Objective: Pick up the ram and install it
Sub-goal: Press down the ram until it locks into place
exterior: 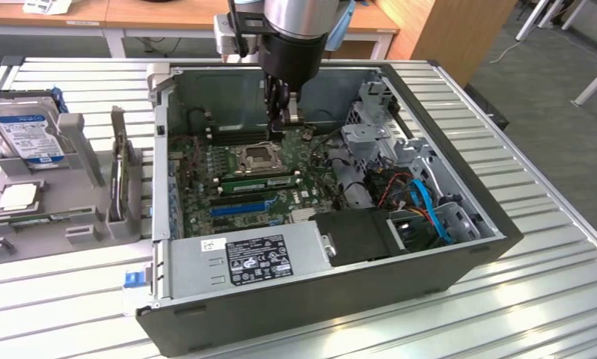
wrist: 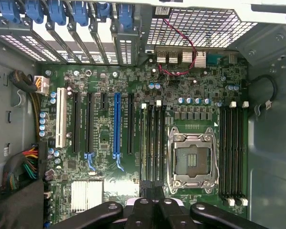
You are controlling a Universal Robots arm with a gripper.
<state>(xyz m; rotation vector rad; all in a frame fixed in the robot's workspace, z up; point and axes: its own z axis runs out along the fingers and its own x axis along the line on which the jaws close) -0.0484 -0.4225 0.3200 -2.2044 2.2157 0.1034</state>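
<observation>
My gripper (exterior: 283, 127) hangs inside the open computer case (exterior: 278, 314), above the motherboard (wrist: 105, 138) at the near side of the empty CPU socket (exterior: 259, 158). Its jaws are shut, and in the wrist view the dark fingertips (wrist: 147, 204) press together just off the end of a bank of black memory slots (wrist: 152, 143). I cannot tell whether anything thin sits between them. A long narrow green stick that looks like the ram (exterior: 259, 182) stands in the slots on the near side of the socket. No green strip lies in the far bank.
A blue expansion slot (wrist: 117, 124) runs beside the memory slots. The power supply (exterior: 253, 258) and drive bay with blue cables (exterior: 433, 213) crowd the case's near and right sides. A grey parts rack (exterior: 59, 202) with a hard drive (exterior: 24, 134) stands at the exterior view's left.
</observation>
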